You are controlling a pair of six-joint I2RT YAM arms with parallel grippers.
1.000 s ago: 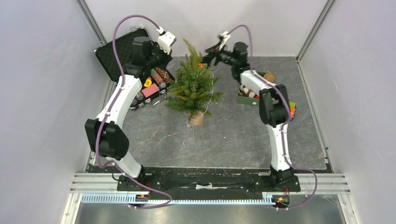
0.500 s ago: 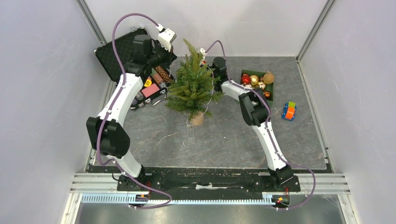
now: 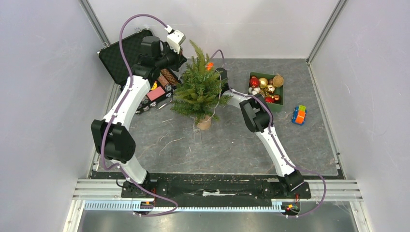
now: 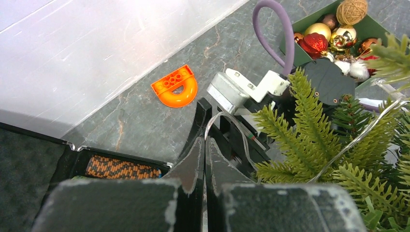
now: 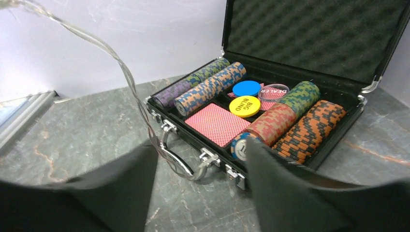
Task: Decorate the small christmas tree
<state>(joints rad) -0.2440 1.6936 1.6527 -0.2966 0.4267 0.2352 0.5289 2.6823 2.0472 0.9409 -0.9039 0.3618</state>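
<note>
At the centre of the top view, the tree (image 3: 199, 89) stands upright on the worktop (image 3: 232, 145). It is between the open case (image 3: 121, 53) at upper left and the ornament box (image 3: 282, 102) at upper right. The right hand (image 5: 200, 159) is at the tree's upper-right edge, fingers apart. A clear strand (image 5: 126, 76) crosses the finger at lower left of its wrist view. The left hand (image 4: 204, 145) is at the tree's upper-left edge, fingers together. The strand loops just past its tips; whether it is gripped cannot be determined.

Open black poker-chip case (image 3: 113, 58) back left, orange arch block (image 4: 176, 87) on grey tabletop (image 3: 232, 145), multicoloured toy (image 3: 299, 115) at right
</note>
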